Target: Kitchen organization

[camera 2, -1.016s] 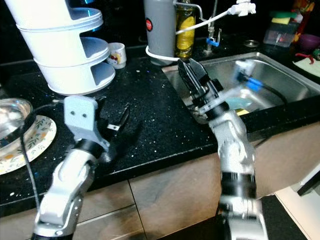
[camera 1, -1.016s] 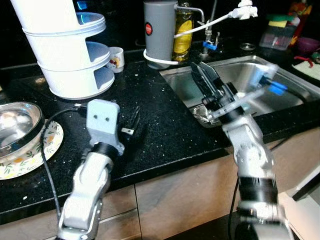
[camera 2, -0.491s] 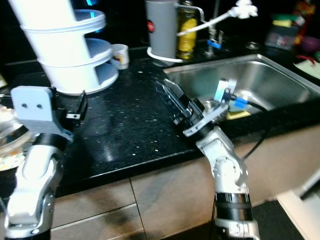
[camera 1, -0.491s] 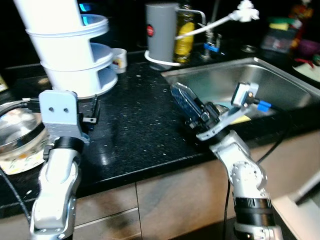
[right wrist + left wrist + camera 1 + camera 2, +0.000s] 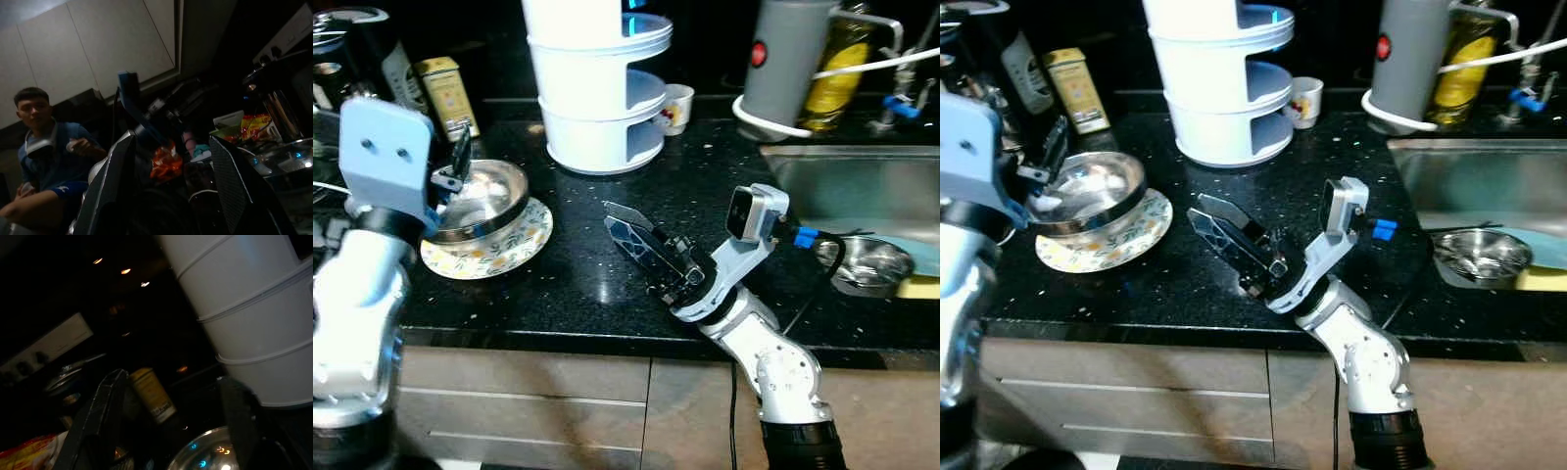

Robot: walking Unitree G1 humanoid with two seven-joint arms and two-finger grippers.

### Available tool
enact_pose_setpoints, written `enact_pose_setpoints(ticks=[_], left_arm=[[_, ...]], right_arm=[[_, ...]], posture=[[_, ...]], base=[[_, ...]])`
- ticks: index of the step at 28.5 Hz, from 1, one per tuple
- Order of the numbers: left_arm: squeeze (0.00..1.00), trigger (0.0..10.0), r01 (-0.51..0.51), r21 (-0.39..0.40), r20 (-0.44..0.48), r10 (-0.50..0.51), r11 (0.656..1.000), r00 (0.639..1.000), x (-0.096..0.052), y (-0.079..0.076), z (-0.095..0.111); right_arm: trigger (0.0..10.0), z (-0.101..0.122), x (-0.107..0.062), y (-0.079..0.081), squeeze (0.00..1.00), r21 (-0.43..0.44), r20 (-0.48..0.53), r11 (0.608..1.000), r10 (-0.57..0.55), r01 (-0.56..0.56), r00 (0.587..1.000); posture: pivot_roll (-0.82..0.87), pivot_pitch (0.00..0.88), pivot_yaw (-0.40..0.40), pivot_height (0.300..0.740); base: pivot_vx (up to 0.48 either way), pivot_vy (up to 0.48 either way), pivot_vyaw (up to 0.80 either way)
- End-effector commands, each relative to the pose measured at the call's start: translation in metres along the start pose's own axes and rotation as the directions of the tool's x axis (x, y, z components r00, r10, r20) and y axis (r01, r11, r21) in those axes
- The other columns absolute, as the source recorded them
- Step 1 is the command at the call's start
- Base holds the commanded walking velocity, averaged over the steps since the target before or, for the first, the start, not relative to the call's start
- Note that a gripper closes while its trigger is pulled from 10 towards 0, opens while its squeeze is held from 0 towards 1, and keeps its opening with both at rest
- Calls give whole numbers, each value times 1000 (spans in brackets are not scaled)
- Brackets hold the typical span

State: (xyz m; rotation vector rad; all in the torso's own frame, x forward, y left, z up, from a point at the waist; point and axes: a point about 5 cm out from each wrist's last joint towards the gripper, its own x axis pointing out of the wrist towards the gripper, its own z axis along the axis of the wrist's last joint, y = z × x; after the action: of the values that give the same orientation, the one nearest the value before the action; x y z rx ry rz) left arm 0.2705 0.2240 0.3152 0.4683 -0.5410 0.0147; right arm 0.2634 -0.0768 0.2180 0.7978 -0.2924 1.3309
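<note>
Now the view has swung left from the sink: the steel bowl (image 5: 475,196) sits on its patterned plate (image 5: 499,257) far left on the surface (image 5: 587,294), the left gripper (image 5: 450,166) open well above it; the right gripper (image 5: 641,240) hovers open mid-surface.

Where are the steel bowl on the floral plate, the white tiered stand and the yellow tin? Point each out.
steel bowl (image 5: 484,191), left eye view, inner wall.
white tiered stand (image 5: 597,108), left eye view, middle tier's side.
yellow tin (image 5: 1070,90), right eye view, front face.

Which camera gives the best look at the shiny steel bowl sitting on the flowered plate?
The right eye view: the shiny steel bowl and flowered plate show whole. The left eye view matches; both wrist views catch only a dim rim.
</note>
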Motion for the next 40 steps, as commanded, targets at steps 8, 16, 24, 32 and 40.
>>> enact_pose_setpoints(ticks=[8,16,24,32,40], left_arm=[[1000,10000,427,-124,-113,-440,896,891,2,10,-10],[1000,10000,732,-248,-244,-772,634,586,-21,11,-25],[0,10000,798,-244,-435,-798,551,418,-30,32,-45],[0,10000,780,-203,-506,-745,592,434,-23,47,-55],[0,10000,775,-186,-555,-716,604,424,-20,58,-67]], right_arm=[[10000,-5,2,12,0,5,-56,998,63,-63,996],[10000,-9,5,19,0,4,-101,995,104,-104,989],[10000,-8,5,21,0,6,-118,994,109,-109,987],[10000,-8,5,21,0,-3,-140,995,98,-100,985],[10000,-14,5,28,0,-4,-191,990,141,-144,971]], posture=[[98,0,25,740],[92,0,31,740],[87,0,32,740],[79,0,34,740],[72,0,35,740]], base=[[0,0,0],[0,0,0],[0,0,0],[0,0,0],[0,0,0]])
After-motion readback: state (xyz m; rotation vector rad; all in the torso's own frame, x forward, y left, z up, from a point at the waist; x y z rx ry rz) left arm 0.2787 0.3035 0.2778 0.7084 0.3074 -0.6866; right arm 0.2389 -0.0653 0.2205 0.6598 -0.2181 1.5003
